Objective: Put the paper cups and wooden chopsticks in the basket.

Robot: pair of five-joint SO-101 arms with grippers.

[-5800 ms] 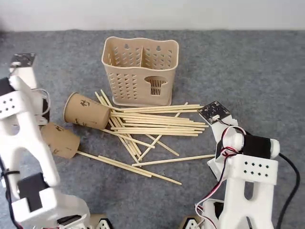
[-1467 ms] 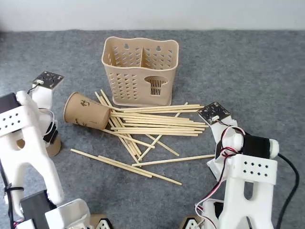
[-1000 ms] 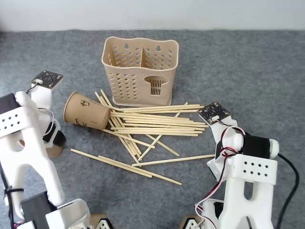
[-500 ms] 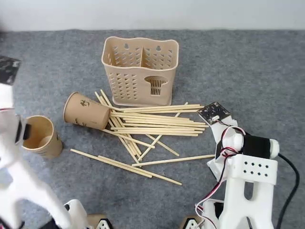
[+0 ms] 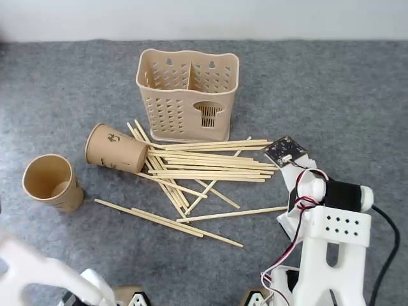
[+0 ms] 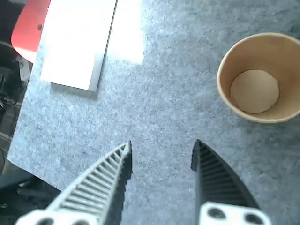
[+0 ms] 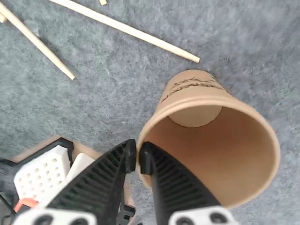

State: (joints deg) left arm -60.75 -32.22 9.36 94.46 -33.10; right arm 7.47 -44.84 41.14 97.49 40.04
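1. On the grey felt tabletop, far side, the slotted basket stands upright with two compartments. No cup or chopstick is in it yet.
2. Just in front of it the wooden chopsticks lie fanned in a loose heap, with a few strays nearer the arms.
3. At the heap's left end lies the tipped paper cup, on its side, wide end turned away from the sticks.
4. Further left, apart from the heap, the upright paper cup stands mouth up.
5. The left gripper hangs over bare felt beside that cup, jaws spread and holding nothing. The cup sits off to one side, not between them. Judgement: mouth up, its rim is easy to pinch.
6. The right gripper has its jaws closed on the rim of a third paper cup, wall pinched between them. Judgement: a rim pinch avoids crushing the thin wall and suits lowering the cup into a compartment.
7. Judgement: task is at an early stage.
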